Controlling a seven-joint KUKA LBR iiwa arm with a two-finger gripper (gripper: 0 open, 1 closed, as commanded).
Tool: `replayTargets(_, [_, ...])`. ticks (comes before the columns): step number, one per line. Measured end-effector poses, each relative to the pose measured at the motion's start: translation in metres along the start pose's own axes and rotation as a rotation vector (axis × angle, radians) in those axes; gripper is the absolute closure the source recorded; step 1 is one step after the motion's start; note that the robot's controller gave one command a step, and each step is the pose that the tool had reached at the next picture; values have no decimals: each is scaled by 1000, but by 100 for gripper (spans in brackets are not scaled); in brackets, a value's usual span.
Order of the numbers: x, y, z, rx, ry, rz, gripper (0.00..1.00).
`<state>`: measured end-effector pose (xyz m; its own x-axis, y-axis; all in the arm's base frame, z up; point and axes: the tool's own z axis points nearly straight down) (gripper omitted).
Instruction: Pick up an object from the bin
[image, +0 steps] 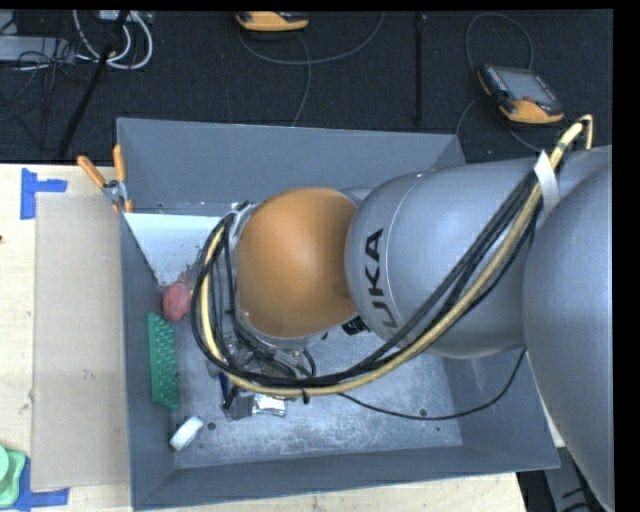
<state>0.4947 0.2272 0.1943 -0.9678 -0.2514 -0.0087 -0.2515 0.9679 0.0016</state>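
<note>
Camera view from above: one grey metal bin (300, 150) is seen, and one grey arm (450, 270) is reached into it from the right edge. The arm's wrist is capped by one rounded orange cover (295, 260), and a bundle of black and yellow cables (204, 310) is looped round the cover's left side and carried back along the arm.

One pincer (250, 400) is lowered beneath the cover, close to the bin floor and nearer the front edge than the back edge. It is largely hidden by the wrist and the cables, so it cannot be told whether it is spread or pressed together. A small silvery bit is seen at its lower end, and it cannot be told whether that belongs to the pincer or is a loose thing. Nothing can be seen pinched.

Three loose things are counted, all set along the bin's left edge. One pink rounded lump (177, 300) is placed about halfway along that edge. One green ridged strip (162, 360) is laid lengthwise just in front of the lump, parallel to the left wall and close against it. One small white stub (186, 433) is found near the front-left corner, tilted across the floor. Of the three, the white stub is nearest the pincer, yet it is clearly apart from it, to the pincer's left.
</note>
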Motion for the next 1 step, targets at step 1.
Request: replayTargets(1, [-22,-7,-89,1,-2,-1,100])
